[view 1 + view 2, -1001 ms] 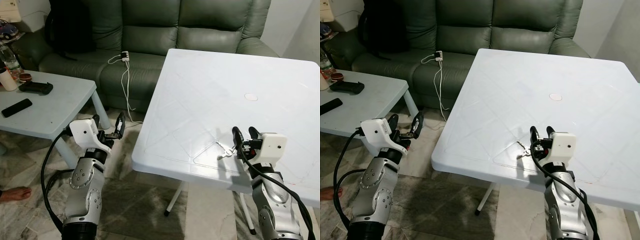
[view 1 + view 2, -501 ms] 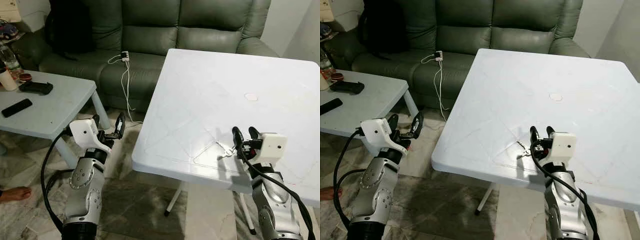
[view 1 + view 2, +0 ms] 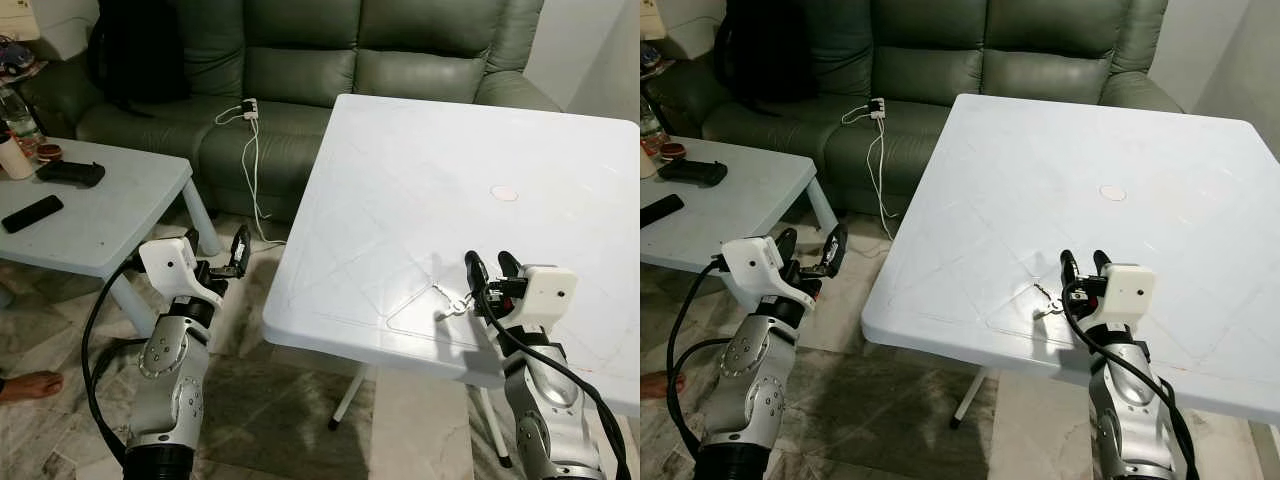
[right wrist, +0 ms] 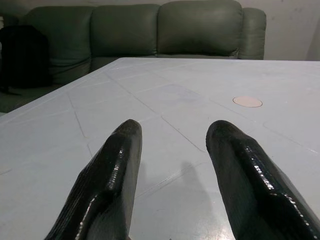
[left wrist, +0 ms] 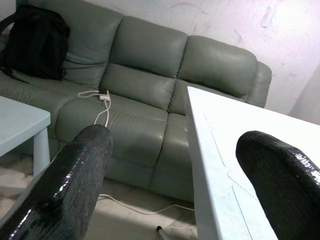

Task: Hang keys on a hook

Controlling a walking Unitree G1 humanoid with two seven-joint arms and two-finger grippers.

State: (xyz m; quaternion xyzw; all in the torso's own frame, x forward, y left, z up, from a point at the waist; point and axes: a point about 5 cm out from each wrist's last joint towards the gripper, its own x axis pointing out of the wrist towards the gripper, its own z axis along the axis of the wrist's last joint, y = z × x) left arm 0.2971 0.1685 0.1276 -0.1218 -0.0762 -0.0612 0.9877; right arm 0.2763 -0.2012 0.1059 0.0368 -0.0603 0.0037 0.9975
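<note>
While the left gripper (image 3: 215,255) hangs spread beside the white table (image 3: 420,170), the right gripper (image 3: 486,268), fingers parted, sits by the keys (image 3: 452,301).

Head stereo pair downward over white table (image 3: 430,180); wrist cameras low, sofaward (image 5: 150,75).

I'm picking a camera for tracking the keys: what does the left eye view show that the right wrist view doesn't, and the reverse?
Left eye view alone: the keys lying on the white table just left of the open right claw, plus the open left claw. Right wrist view alone: a close look between its fingers. Shared: table, round cap, green sofa.
</note>
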